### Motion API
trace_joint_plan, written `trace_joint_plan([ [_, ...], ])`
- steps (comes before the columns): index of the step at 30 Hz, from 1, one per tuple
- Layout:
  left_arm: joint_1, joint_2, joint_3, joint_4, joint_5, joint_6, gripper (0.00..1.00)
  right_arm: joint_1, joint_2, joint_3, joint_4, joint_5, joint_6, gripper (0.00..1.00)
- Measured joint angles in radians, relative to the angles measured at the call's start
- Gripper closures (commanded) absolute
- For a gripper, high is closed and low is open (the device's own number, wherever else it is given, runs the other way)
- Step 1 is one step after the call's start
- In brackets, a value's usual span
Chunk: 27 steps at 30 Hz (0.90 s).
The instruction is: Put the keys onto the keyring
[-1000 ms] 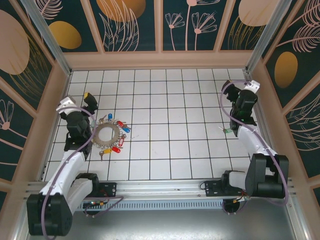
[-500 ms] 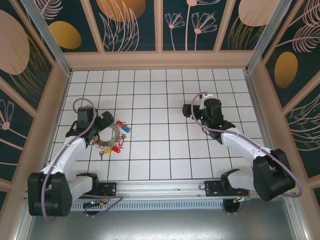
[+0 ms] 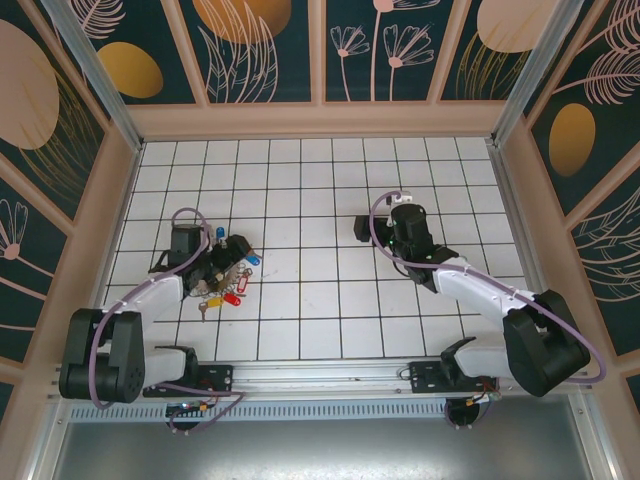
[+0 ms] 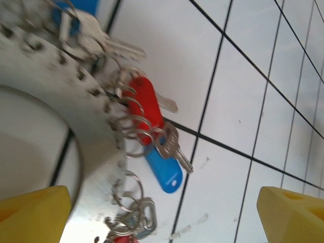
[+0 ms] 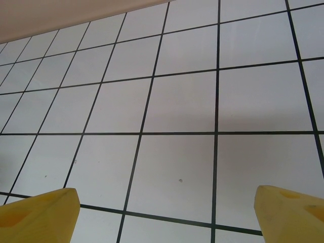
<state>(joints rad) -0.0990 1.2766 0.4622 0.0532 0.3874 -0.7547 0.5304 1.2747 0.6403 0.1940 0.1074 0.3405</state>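
**Grey metal keyring [image 4: 61, 86] lies flat under the spread left gripper, keys fanned off its rim**

From above, the left gripper [image 3: 226, 258] hangs over the ring at the left side of the white tiled table [image 3: 330, 300] and hides most of it. The keys [image 3: 228, 295] stick out around the rim toward the near and right sides.

In the left wrist view, the ring's perforated band curves from the upper left down to the bottom edge. Small wire loops along its outer edge carry the keys.
- The red tag [image 4: 144, 109] lies with its long axis running from upper left to lower right, pointing away from the band.
- The blue tag [image 4: 164, 172] lies just below it on much the same slant.
- A silver key [image 4: 169, 147] crosses the two tags, its blade aimed at the lower right.
- Another silver key [image 4: 104, 43], near the top, points its blade to the right.

The left gripper's yellow fingertips [image 4: 33, 212] stand far apart, one over the ring's open centre and the other out over bare tile. They clasp nothing.

The right gripper [image 3: 361, 228] sits well apart, near the table's middle, pointing left. Its fingertips [image 5: 38, 212] are spread wide over bare tiles, with nothing between them.
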Motion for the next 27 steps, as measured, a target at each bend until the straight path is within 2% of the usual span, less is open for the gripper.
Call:
trace_joint_plan([
  [9, -0.081, 0.082, -0.007, 0.137, 0.047, -0.039, 0.05, 0.001, 0.004, 0.011, -0.016, 0.017, 0.011, 0.1],
  [18, -0.097, 0.006, 0.066, -0.018, -0.089, 0.022, 0.01, 0.002, 0.003, 0.014, -0.019, 0.027, 0.026, 0.1],
  [23, -0.097, 0.034, 0.076, -0.057, -0.138, 0.047, 0.01, 0.002, 0.003, 0.014, -0.018, 0.027, 0.037, 0.1],
  [27, -0.096, 0.087, 0.041, -0.02, -0.137, 0.045, 0.01, 0.002, 0.003, 0.014, -0.018, 0.027, 0.037, 0.1],
])
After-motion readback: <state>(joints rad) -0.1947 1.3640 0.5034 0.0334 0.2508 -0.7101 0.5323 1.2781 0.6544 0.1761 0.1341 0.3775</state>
